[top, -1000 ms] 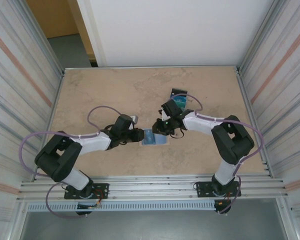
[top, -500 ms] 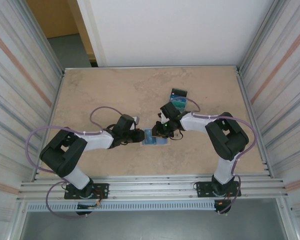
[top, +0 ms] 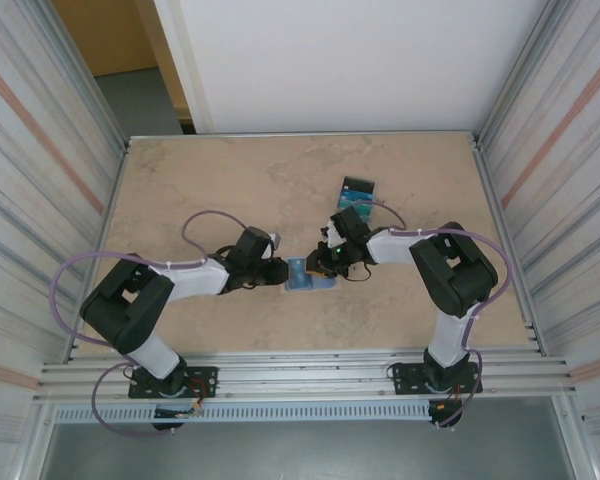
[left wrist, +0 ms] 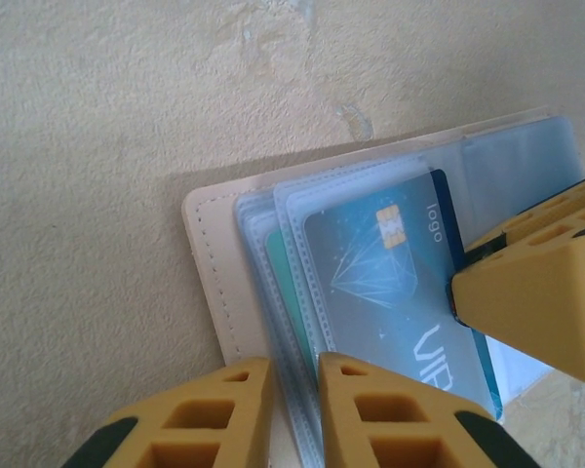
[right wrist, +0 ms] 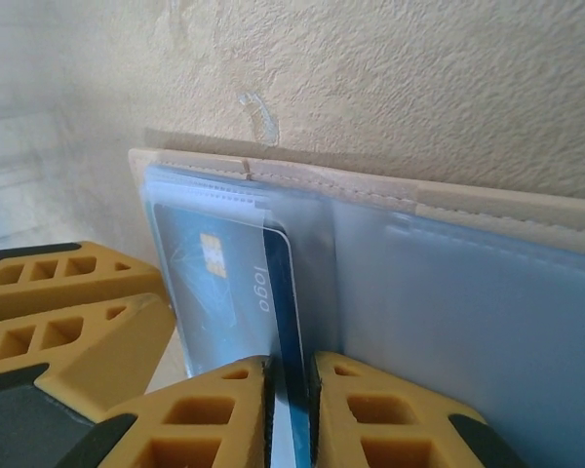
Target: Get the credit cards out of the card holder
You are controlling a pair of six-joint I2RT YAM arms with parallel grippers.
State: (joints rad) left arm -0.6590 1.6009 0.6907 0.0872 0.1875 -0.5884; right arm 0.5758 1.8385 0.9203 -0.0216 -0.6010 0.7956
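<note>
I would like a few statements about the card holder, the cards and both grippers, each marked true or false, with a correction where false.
1. The card holder lies open on the table. True.
2. The right gripper is shut on the edge of the blue credit card. True.
3. The blue credit card lies on the bare table, away from the card holder. False: it lies on the open card holder, among its clear sleeves.
4. The left gripper hovers wide open. False: its fingers are closed on the clear sleeves.
5. A small box sits on the table beyond the right gripper. True.
</note>
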